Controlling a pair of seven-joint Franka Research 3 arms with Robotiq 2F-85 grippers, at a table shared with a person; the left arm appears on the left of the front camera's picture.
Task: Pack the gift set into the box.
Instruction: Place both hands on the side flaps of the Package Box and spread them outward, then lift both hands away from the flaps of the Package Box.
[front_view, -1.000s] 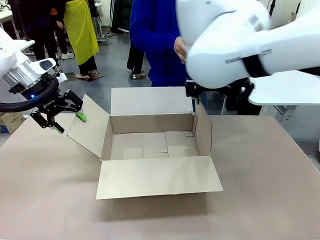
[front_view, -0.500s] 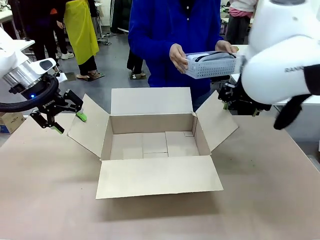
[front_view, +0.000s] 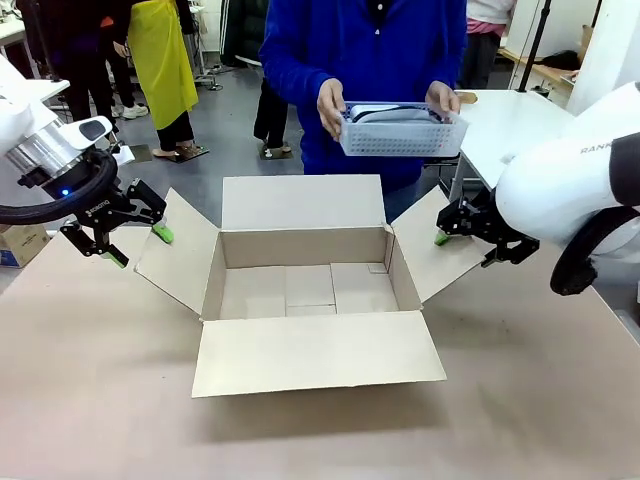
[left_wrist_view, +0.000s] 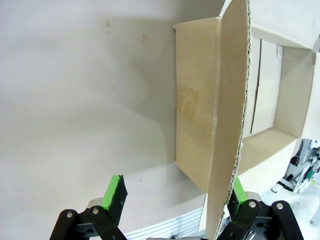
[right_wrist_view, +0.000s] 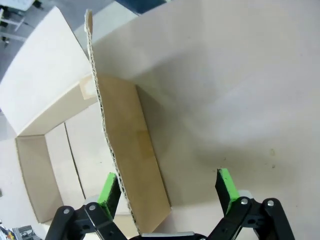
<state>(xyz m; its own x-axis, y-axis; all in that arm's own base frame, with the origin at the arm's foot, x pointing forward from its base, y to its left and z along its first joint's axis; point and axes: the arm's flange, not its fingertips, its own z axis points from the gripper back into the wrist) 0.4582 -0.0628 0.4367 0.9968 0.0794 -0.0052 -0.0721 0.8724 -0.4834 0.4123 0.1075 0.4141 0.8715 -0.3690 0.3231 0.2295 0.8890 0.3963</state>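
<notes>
1. My right gripper (front_view: 468, 248) and left gripper (front_view: 140, 246), both spread, straddle the 3 and 9 o'clock flaps (front_view: 178, 250) of the box (front_view: 300, 245); the right flap now leans outward.
2. The gift set (front_view: 400, 132), held by the person (front_view: 360, 50), now hovers at 12 o'clock; entry seems clear.

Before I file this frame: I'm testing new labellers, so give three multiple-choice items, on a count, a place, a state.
1. How many flaps of the box are folded outward? A two B three C four
2. Where is the gift set? A inside the box B in the person's hands C across a flap
3. The left gripper is: A open astride a flap B shut on a flap C shut, empty
C, all four spread out; B, hands hold it up; A, its pads stand apart.
</notes>
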